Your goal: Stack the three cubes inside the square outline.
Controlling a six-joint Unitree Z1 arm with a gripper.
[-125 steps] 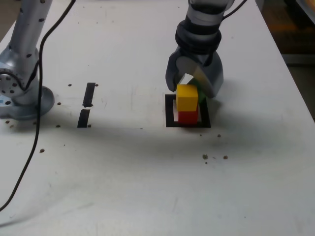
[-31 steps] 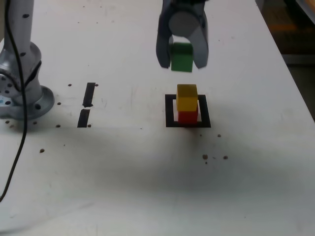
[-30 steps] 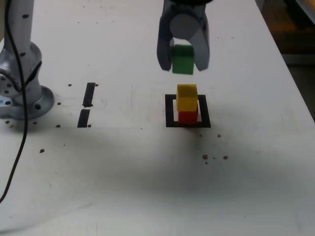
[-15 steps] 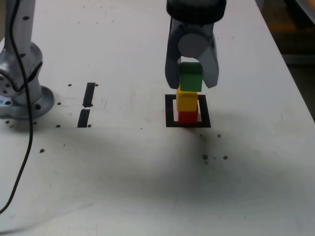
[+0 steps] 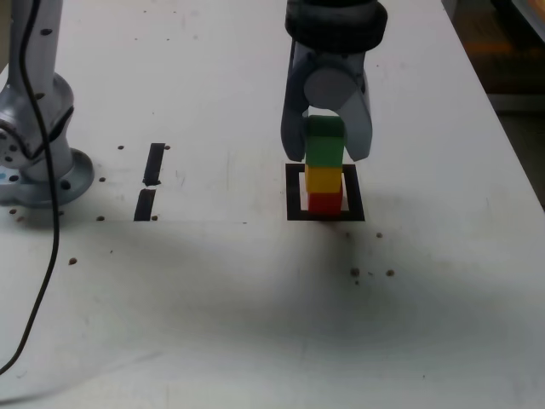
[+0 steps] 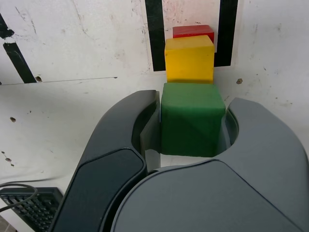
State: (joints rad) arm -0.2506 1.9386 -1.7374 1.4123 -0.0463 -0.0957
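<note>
Since the earliest exterior frame, my gripper [image 5: 326, 143] has moved up and across, and the green cube [image 5: 324, 142] it carries now sits on or just over the yellow cube [image 5: 324, 178]; whether the two faces touch I cannot tell. Jaws are closed firmly on the green cube's two sides, as the wrist view confirms: green cube [image 6: 191, 119] clamped between the dark fingers [image 6: 145, 126], with yellow cube [image 6: 189, 59] and red cube [image 6: 193, 31] in line beyond it. Red cube [image 5: 324, 202] rests on the white centre of the square outline [image 5: 295, 192], yellow directly on it, both within the black tape. Two short black strips [image 5: 151, 181] lie close together toward the exterior view's left, near the arm's base [image 5: 38, 162].

Step in hand, as I judge it: placing the third and last cube. Next move calls for settling the green cube flush on the yellow, opening the jaws evenly so neither finger drags it sideways, then lifting straight up clear of the tower.
</note>
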